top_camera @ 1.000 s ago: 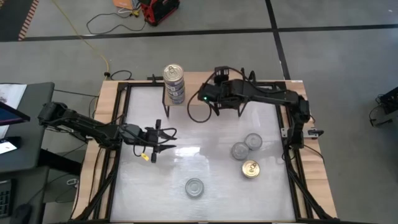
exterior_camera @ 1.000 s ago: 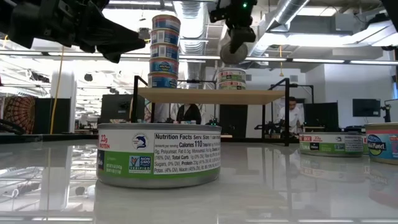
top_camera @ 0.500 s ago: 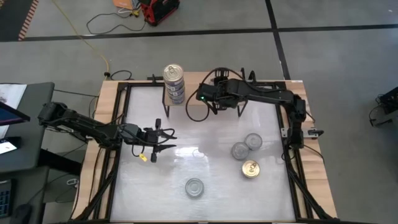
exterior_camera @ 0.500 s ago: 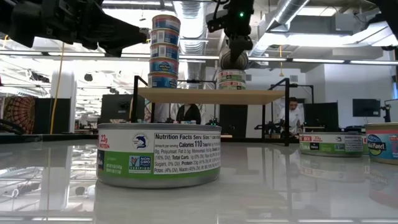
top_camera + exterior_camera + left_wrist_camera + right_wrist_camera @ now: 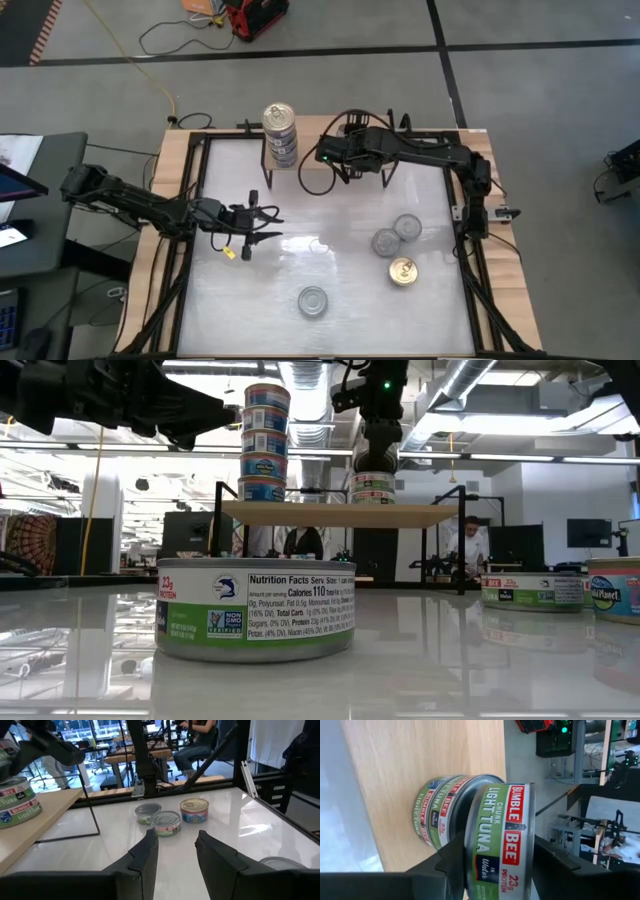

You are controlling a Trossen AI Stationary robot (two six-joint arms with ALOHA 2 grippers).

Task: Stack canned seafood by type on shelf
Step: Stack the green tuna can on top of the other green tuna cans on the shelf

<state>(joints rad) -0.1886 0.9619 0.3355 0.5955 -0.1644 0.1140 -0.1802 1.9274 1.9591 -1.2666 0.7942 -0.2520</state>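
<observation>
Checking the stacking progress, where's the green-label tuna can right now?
Between the right gripper fingers, the green-label tuna can sits atop another green can on the shelf, right of the blue stack.

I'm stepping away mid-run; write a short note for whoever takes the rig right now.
Right gripper: over the shelf, a green-label tin between its fingers on top of another green-label tin; grip or release unclear.
Left gripper: empty, open, above the table's left side.
Done: blue-label stack on the shelf's left end.
Left: four loose tins on the table.
</observation>
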